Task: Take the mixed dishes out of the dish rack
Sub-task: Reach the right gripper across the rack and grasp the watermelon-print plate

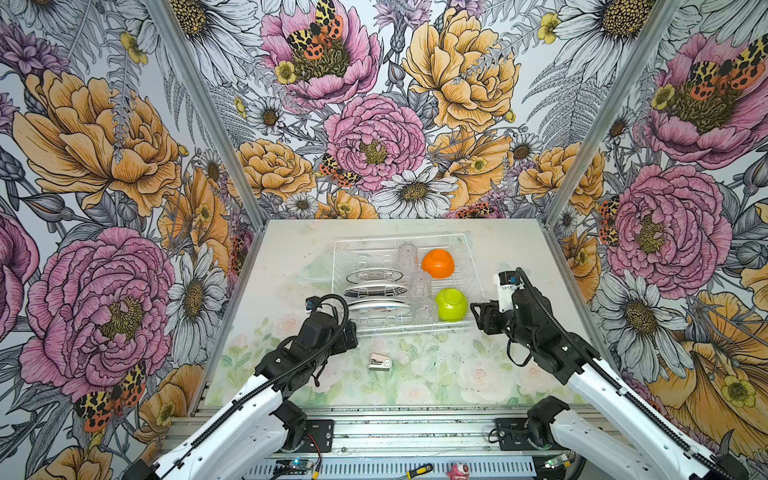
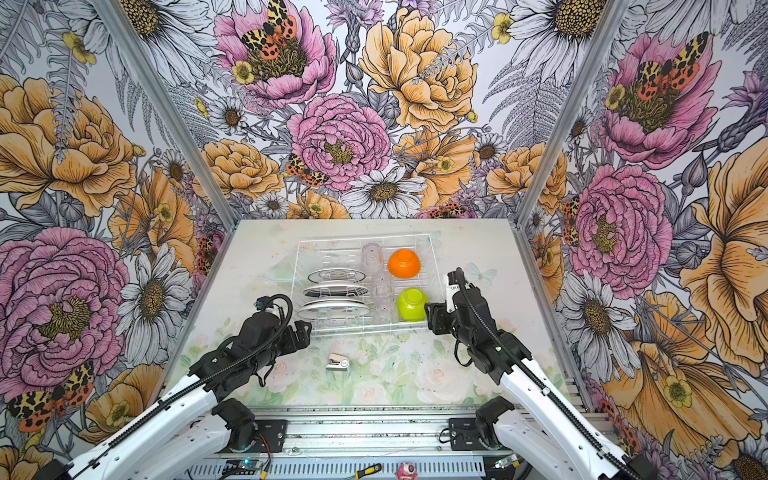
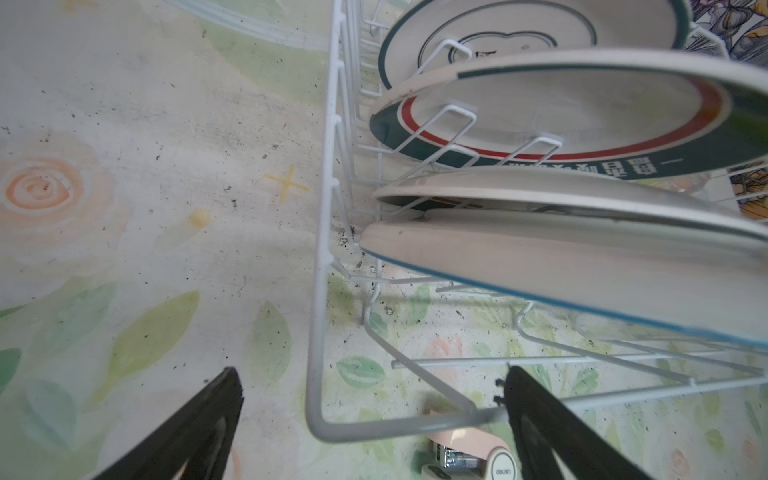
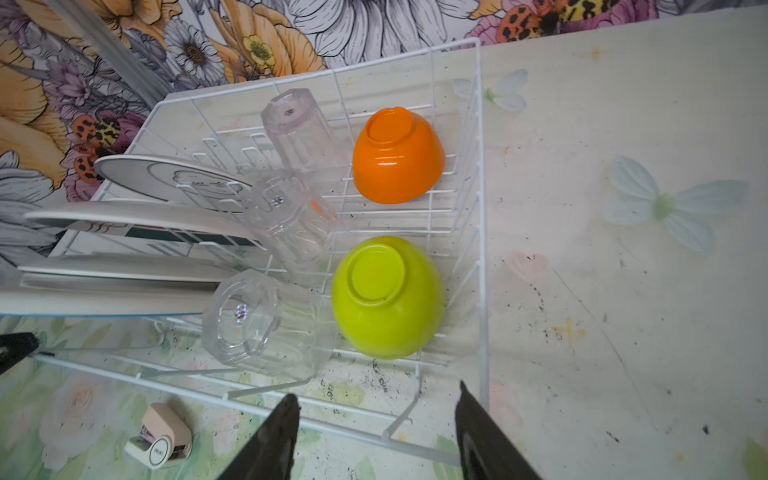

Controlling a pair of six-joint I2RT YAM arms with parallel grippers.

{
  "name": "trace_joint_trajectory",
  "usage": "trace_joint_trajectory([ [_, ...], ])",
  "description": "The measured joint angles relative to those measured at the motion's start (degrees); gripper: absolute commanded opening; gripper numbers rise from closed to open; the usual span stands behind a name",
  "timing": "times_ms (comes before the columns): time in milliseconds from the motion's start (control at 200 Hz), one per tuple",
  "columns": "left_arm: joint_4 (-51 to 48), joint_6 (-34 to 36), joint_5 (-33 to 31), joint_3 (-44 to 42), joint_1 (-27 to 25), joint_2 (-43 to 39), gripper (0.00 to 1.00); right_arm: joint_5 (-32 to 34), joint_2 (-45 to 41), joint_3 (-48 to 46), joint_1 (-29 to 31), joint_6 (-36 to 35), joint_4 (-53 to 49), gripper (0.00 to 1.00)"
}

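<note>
The white wire dish rack (image 1: 415, 332) (image 2: 365, 331) sits mid-table. On its left side white plates (image 1: 377, 309) (image 3: 582, 266) stand on edge between tines. Three clear tumblers (image 1: 424, 311) (image 4: 249, 320) lie down the middle. An orange bowl (image 1: 438, 263) (image 4: 397, 158) and a lime-green bowl (image 1: 451, 304) (image 4: 386, 299) rest upside down on the right. My left gripper (image 1: 352, 331) (image 3: 371, 370) is open, its fingers straddling the rack's front left corner rim. My right gripper (image 1: 476, 314) (image 4: 377, 390) is open at the front right corner, over the rim wire, holding nothing.
A small pink-white stapler (image 1: 379, 362) (image 4: 160, 436) lies on the floral mat just in front of the rack. A faint clear shape (image 1: 316, 272) lies left of the rack. Flowered walls close in the table (image 1: 478, 386) on three sides.
</note>
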Motion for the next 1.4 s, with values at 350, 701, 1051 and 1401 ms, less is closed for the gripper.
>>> trace_joint_trajectory([
  [350,-2.01,-0.04,4.15,2.36,0.00,-2.78,0.99,-7.17,23.17,13.92,12.79,-14.49,0.96,0.52],
  [701,-2.47,-1.20,5.86,2.36,0.00,-6.84,0.99,-15.08,35.91,23.87,16.11,-23.28,3.34,0.46],
  [1051,-2.54,-1.53,5.88,2.36,0.00,-7.98,0.99,-14.91,39.34,27.54,19.34,-27.56,4.79,0.41],
  [1401,-2.54,-1.53,5.84,2.36,0.00,-7.93,0.99,-11.13,41.24,28.09,20.87,-30.05,6.01,0.41],
])
